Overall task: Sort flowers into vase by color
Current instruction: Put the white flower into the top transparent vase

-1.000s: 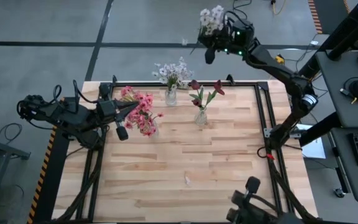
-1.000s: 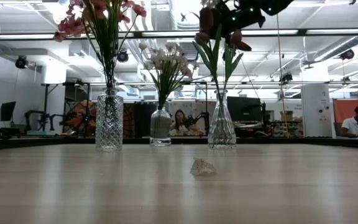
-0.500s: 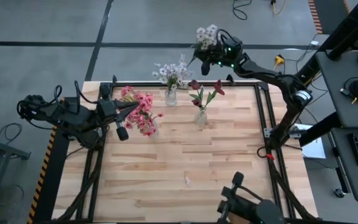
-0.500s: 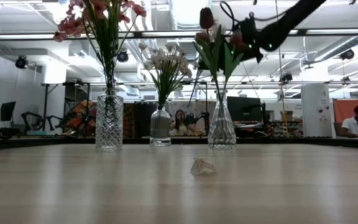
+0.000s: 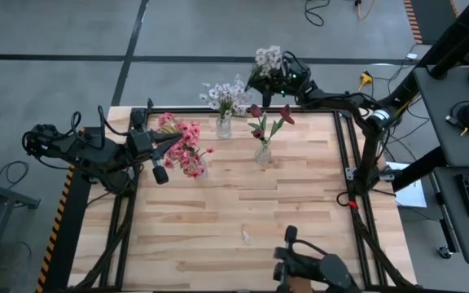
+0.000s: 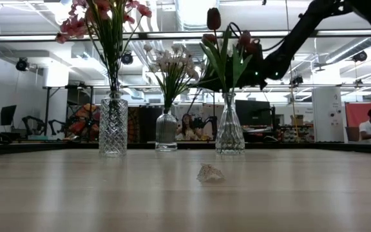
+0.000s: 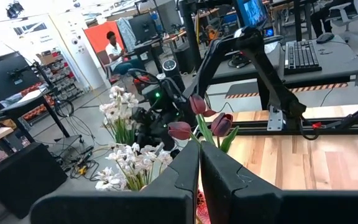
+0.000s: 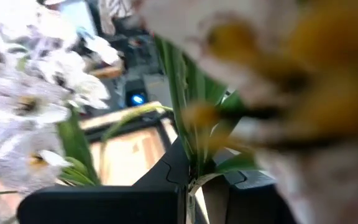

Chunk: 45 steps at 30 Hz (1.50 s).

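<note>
Three glass vases stand on the wooden table: one with pink blossoms (image 5: 187,148) (image 6: 113,125), one with white-lilac blossoms (image 5: 225,102) (image 6: 166,132), one with dark red tulips (image 5: 264,130) (image 6: 229,129). My right gripper (image 5: 272,79) (image 8: 194,186) hangs beyond the table's far edge, behind the tulip vase, shut on a white-blossom stem (image 5: 267,59). My left gripper (image 5: 159,169) (image 7: 199,163) is shut beside the pink blossoms at the table's left; I cannot tell whether it touches them. My right gripper pinches the white-blossom stem by its green stalk (image 8: 191,158) between the two fingers. The blossoms (image 8: 36,81) stand up above the fingers, close to the wrist camera. The stem is lifted clear of the table and the vases.
A small pale scrap (image 6: 210,173) (image 5: 245,236) lies on the table in front of the vases. The table's black frame rail (image 5: 344,146) runs along the right edge. People sit at desks in the room behind.
My right gripper, still shut on the white-blossom stem, has come down and moved toward the table's left and near side, from high beyond the middle of the far edge to a spot just behind the tulip and white-lilac vases. The left arm has kept still.
</note>
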Tool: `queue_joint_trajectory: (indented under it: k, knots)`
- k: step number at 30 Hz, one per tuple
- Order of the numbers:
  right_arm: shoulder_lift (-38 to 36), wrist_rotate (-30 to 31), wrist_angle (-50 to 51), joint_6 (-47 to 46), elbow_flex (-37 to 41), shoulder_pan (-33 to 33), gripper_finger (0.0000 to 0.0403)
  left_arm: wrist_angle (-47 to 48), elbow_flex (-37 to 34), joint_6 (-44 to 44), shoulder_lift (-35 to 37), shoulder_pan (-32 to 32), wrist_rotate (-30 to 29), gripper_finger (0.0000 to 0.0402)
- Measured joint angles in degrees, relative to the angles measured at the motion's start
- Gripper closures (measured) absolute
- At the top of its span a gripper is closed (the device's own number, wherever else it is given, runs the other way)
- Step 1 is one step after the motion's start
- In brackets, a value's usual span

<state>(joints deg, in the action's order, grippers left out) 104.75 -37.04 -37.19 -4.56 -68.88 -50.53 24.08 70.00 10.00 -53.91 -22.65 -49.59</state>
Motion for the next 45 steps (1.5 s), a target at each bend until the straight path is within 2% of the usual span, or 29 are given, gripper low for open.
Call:
queue_joint_trajectory:
  k: [7,17,29,42,45]
  knots:
    - [4.2,-8.1,-10.4,-5.1,0.0,0.2,0.0385,0.0,0.0,0.0,0.0,0.0,0.0,0.0402]
    - [10.2,-12.7,-21.3,-11.5,-0.7,0.9,0.0385,0.0,0.0,0.2,0.3,0.0,0.0,0.0402]
    - [11.2,-13.2,-21.9,-11.3,-1.1,2.4,0.0385,0.0,0.0,0.2,0.3,0.0,0.0,0.0402]
    - [11.2,-16.3,-21.9,-12.5,-1.1,3.9,0.0385,0.0,0.0,0.1,0.2,0.0,0.0,0.0402]
    - [11.2,-18.7,-21.9,-13.5,-1.1,3.8,0.0385,0.0,0.0,0.0,0.2,0.0,0.0,0.0402]
